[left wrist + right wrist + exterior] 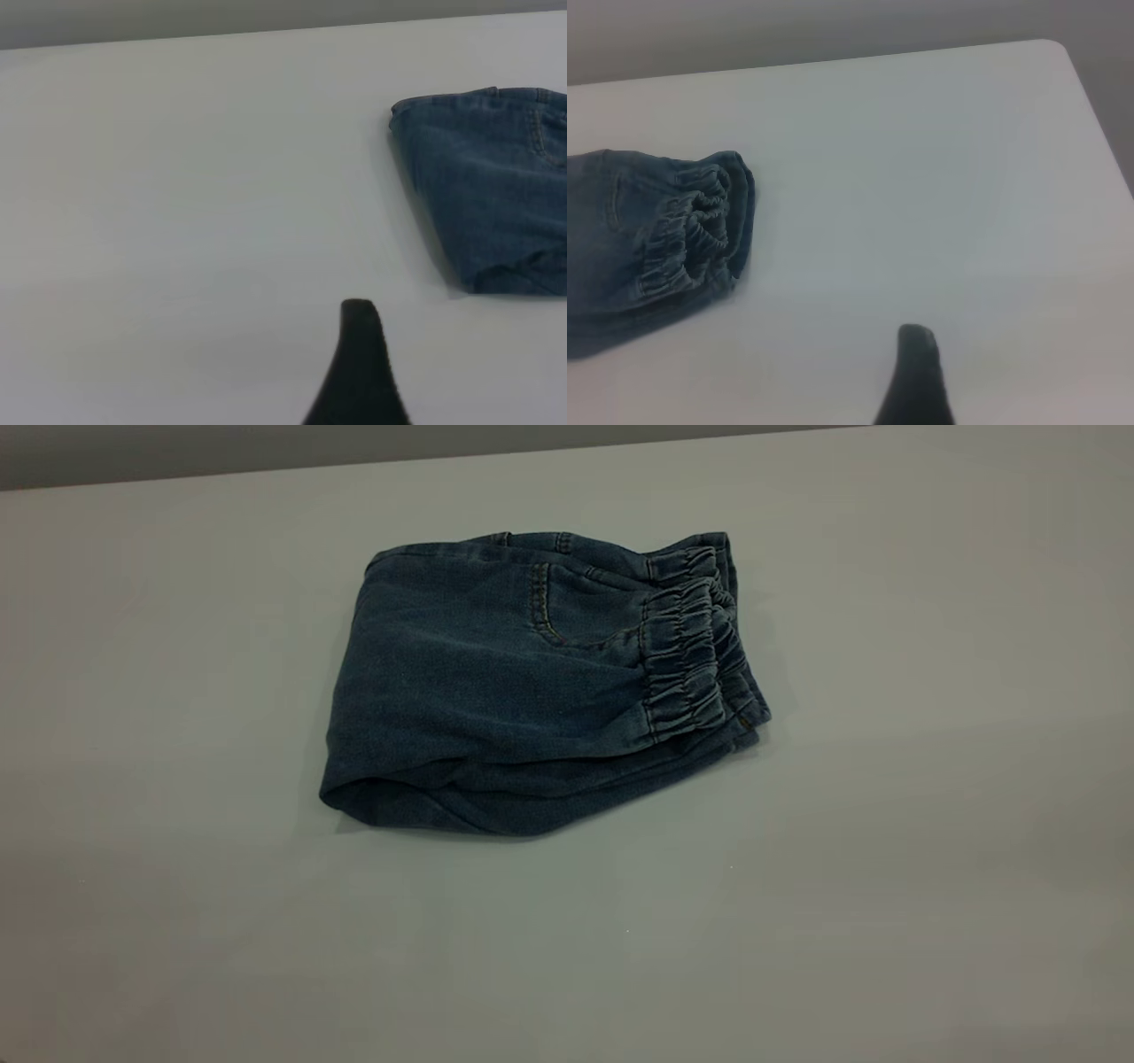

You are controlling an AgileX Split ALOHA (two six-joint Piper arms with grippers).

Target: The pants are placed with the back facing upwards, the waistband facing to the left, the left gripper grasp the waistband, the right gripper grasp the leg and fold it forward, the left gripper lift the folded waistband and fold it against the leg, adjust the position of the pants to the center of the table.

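- Lying folded into a compact bundle on the surface (886,886): the pants (496,691), about midway between left and right, somewhat toward the far half.
- Long axis running left to right, tilted a little; waistband (695,660) stacked at the right end, rounded folded edge at the left end, one stitched back pocket facing up.
- No arm in the exterior view, so both sitting off to the sides, clear of the cloth.
- From the left end effector (359,354), pants (487,186) lying to the right and a little farther off, well apart; folded denim edge facing it, bare surface (177,221) between.
- From the right end effector (917,372), pants (647,239) lying to the left and a little farther off, also well apart; gathered waistband (691,230) facing it.
- Only one dark fingertip showing in each wrist view, so cannot tell whether either end effector is spread or pressed together; certainly pinching no cloth.
- Judging by how things lie, both folds done and only the centring left: likely a short shift of the whole bundle toward the near side.
- Hard to say which arm is nearer; both look about equally far, possibly the left one slightly closer to its end of the bundle.
- Risk in dragging from one end alone: stacked layers sliding apart, waistband end opening.
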